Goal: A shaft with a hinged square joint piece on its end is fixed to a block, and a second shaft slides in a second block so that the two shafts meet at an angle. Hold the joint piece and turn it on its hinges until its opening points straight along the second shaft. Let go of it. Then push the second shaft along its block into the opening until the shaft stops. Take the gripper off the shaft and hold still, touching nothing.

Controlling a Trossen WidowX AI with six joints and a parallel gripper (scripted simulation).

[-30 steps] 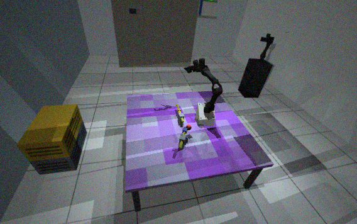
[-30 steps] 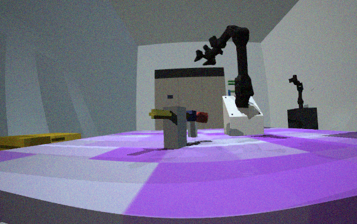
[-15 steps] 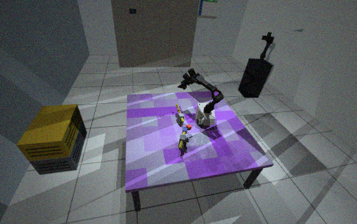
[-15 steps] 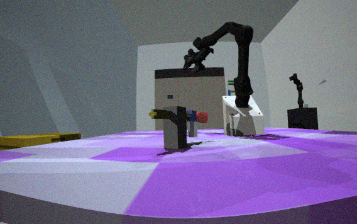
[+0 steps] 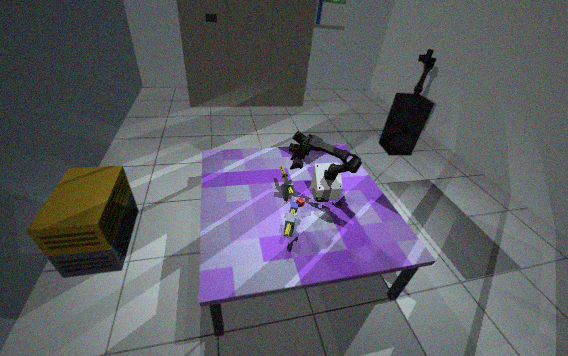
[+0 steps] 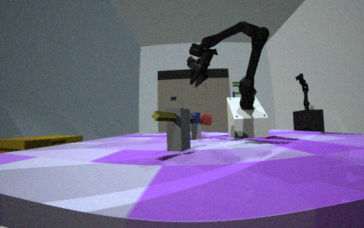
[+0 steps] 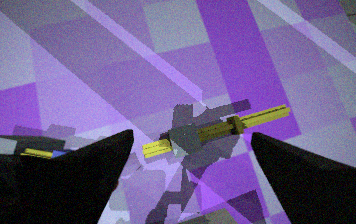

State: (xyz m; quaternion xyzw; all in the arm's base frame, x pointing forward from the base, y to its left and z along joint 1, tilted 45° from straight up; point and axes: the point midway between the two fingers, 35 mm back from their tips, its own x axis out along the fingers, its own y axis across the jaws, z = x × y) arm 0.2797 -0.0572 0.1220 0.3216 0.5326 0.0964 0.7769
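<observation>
Well, the table (image 5: 320,280) is patched in purple and grey, standing on pale floor tiles with a yellow crate (image 5: 80,215) off its left edge and a black stand (image 5: 405,122) past its far right corner. Near the table's middle, two yellow shafts (image 7: 260,118) sit in grey blocks (image 6: 178,129), their long axes running roughly far edge to near edge, meeting at the red joint piece (image 6: 206,119). The gripper (image 6: 198,75) hangs high above, spread wide, holding nothing.
</observation>
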